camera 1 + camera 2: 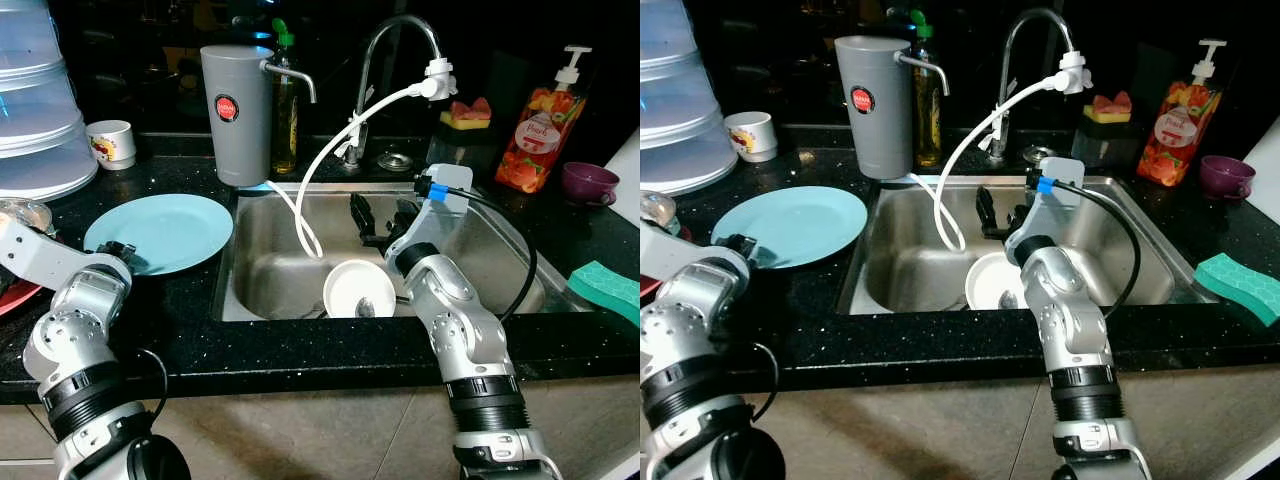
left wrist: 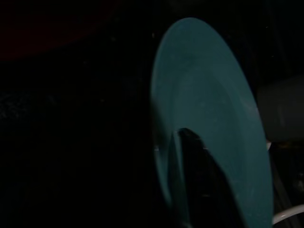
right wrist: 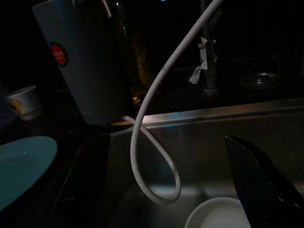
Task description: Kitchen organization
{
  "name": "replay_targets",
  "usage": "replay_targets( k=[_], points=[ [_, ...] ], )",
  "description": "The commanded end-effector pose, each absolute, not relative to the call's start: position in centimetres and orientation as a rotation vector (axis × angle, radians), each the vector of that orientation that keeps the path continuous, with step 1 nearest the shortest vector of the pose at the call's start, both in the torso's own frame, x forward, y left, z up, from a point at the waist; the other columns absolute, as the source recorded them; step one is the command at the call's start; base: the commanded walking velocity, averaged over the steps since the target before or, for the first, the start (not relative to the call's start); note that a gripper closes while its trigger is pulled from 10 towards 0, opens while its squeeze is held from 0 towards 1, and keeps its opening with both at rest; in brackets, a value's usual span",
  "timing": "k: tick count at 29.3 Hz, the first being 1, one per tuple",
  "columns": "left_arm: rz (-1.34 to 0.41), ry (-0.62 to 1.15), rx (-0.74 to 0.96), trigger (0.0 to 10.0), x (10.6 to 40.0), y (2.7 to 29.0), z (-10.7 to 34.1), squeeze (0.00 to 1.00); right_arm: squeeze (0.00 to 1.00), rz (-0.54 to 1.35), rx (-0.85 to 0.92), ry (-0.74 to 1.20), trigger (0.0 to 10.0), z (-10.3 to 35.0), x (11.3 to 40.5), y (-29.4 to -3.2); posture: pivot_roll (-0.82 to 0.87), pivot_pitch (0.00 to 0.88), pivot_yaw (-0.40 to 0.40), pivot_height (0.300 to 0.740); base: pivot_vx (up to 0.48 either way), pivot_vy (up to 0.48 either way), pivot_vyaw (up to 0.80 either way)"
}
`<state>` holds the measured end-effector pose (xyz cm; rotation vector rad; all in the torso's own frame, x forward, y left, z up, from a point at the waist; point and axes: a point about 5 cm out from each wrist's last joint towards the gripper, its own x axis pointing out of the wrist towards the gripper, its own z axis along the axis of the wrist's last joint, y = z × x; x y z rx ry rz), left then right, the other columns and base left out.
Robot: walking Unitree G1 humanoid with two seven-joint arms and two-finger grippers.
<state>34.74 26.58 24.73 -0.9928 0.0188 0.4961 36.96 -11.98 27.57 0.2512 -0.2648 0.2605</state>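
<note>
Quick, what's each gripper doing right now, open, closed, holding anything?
Left gripper: at the near rim of the blue plate on the counter; closed, gripping the rim.
Right gripper: open, holding nothing, over the sink above the white bowl.

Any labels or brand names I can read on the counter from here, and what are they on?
Soap pump bottle: cursive word on the fruit label, too blurred to read.
Grey water filter jug: red round badge with white lettering, too small to read.
Small white cup: a picture print, no readable words.

Head views sharp, lit from front; wrist views very dark.
</note>
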Motion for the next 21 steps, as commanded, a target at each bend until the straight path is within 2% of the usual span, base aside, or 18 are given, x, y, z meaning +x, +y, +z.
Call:
replay_targets(
  k=[1, 12, 13, 14, 15, 21],
  points=[
    [0.494, 0.054, -0.991, 0.0, 34.9, 26.6, 24.0, 0.0, 0.0, 0.248, 0.25, -0.271, 10.0, 27.8, 37.1, -12.2, 0.03, 0.136, -0.041, 0.74, 0.0, 0.0, 0.0],
    [0.481, -0.078, -0.778, 0.0, 34.7, 26.7, 26.0, 0.0, 0.0, 0.249, 0.25, -0.272, 10.0, 27.9, 37.1, -12.1, 0.03, 0.127, -0.041, 0.74, 0.0, 0.0, 0.0],
    [0.446, -0.103, -0.764, 3.8, 34.7, 26.3, 26.5, 0.0, 0.0, 0.249, 0.25, -0.272, 10.0, 27.9, 37.2, -12.1, 0.03, 0.127, -0.041, 0.74, 0.0, 0.0, 0.0],
    [0.446, -0.103, -0.764, 3.8, 34.7, 26.3, 26.5, 0.0, 0.0, 0.249, 0.25, -0.272, 10.0, 27.9, 37.2, -12.1, 0.03, 0.127, -0.041, 0.74, 0.0, 0.0, 0.0],
    [0.403, -0.13, -0.763, 10.0, 34.8, 25.9, 26.9, 0.0, 0.0, 0.249, 0.249, -0.273, 10.0, 27.9, 37.2, -12.1, 0.03, 0.123, -0.04, 0.74, 0.0, 0.0, 0.0],
    [0.285, -0.2, -0.795, 10.0, 34.9, 25.0, 28.1, 0.0, 0.0, 0.248, 0.251, -0.275, 10.0, 27.9, 37.2, -12.2, 0.03, 0.123, -0.04, 0.74, 0.0, 0.0, 0.0]
  ],
)
